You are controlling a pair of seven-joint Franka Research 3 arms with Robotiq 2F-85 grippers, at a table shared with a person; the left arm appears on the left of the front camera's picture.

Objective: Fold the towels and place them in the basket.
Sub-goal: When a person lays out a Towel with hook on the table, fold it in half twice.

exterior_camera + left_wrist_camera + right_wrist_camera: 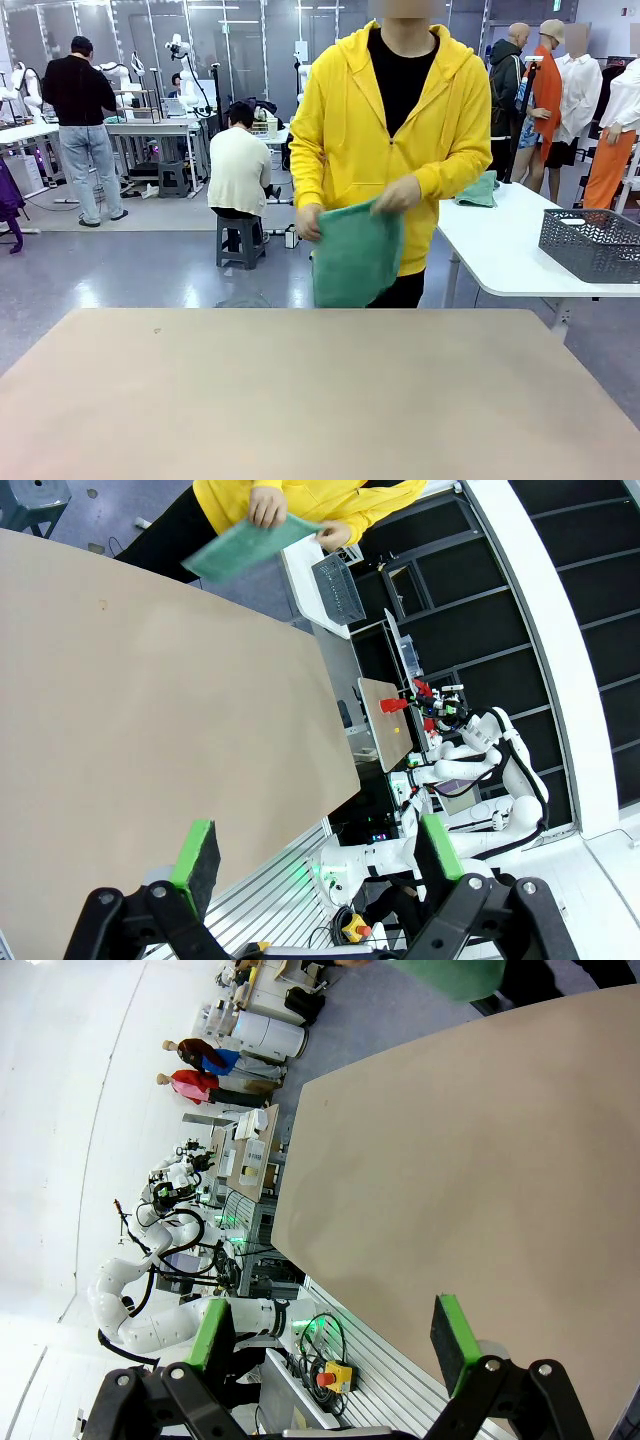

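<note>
Green towel [355, 255], rumpled, held by person [400, 110], left claw [318, 845] wide, right claw [332, 1332] wide

Towel [355, 255] mint green; basket [592, 243] dark grey lattice; table [300, 400] beige.

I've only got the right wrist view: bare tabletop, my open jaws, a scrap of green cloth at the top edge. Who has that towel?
Observer: A person in a yellow hoodie holds the green towel up, past the far edge of the tan table.
Operator: Where's the basket?
Observer: The basket sits on a white side table off to the robot's right.
Operator: And the other arm?
Observer: The left gripper hangs above the tan table, jaws open, holding nothing.
</note>
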